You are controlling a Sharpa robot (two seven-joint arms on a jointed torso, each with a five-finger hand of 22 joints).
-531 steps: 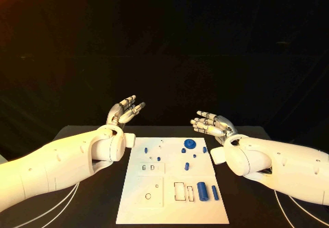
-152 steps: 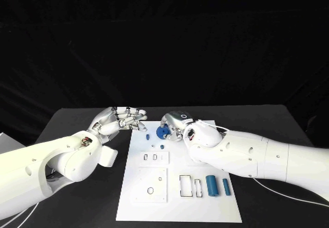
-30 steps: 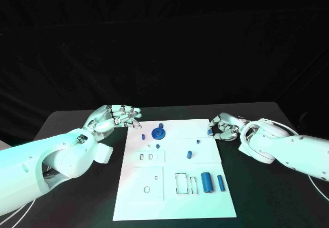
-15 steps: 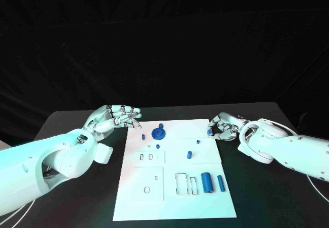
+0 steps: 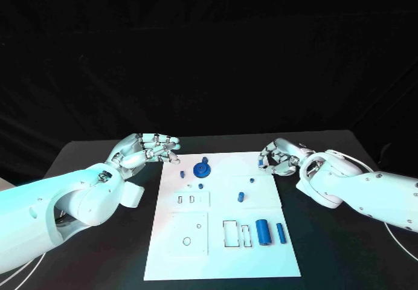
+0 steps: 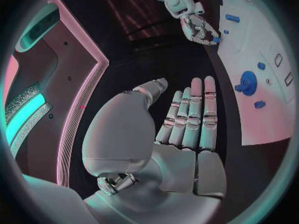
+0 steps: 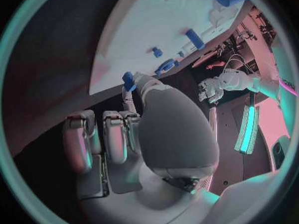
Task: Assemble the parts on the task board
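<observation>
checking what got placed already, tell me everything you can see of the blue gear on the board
The gear is a round, dark blue disc, plastic by its look, with a raised knob at its centre. It lies on the far part of the white board, nearer its left edge, with small blue parts close by. Neither hand touches it.

small blue parts lie scattered on the white task board.

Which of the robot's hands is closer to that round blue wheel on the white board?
Left. The left hand hovers just off the board's edge beside the round blue wheel; the right hand is at the opposite edge, pinching a small blue part.
</observation>
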